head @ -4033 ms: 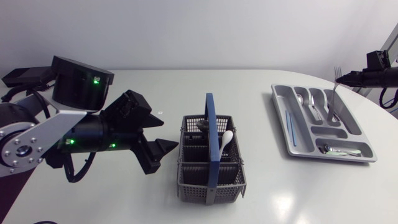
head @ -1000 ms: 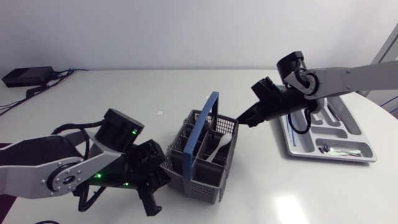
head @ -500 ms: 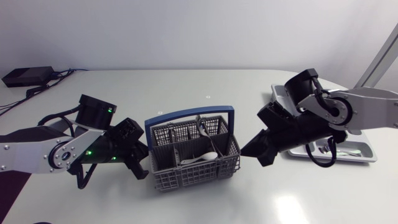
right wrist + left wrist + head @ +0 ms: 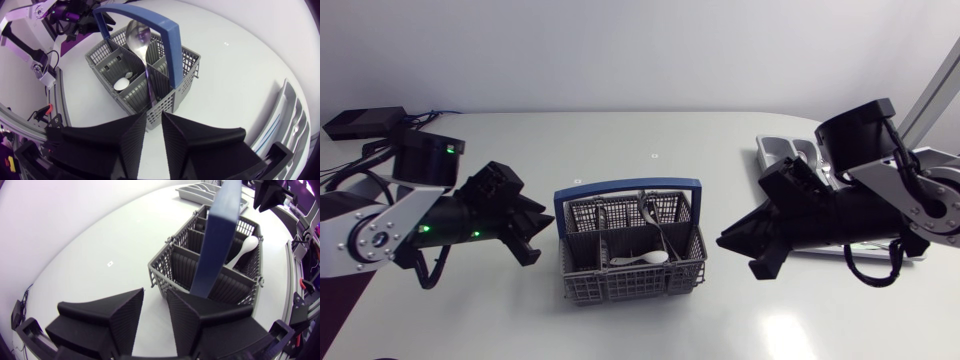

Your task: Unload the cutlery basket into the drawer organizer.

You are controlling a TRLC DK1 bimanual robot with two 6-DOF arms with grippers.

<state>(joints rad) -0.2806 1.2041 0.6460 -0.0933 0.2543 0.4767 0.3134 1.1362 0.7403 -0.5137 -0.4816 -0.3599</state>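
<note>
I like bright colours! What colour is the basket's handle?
Blue. The handle shows best in the right wrist view.

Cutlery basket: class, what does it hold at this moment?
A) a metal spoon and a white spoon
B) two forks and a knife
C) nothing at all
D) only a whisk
A: in the right wrist view a metal spoon leans, bowl up, beside the blue handle of the cutlery basket, and a white spoon lies low in a compartment. No fork or knife shows.
</note>
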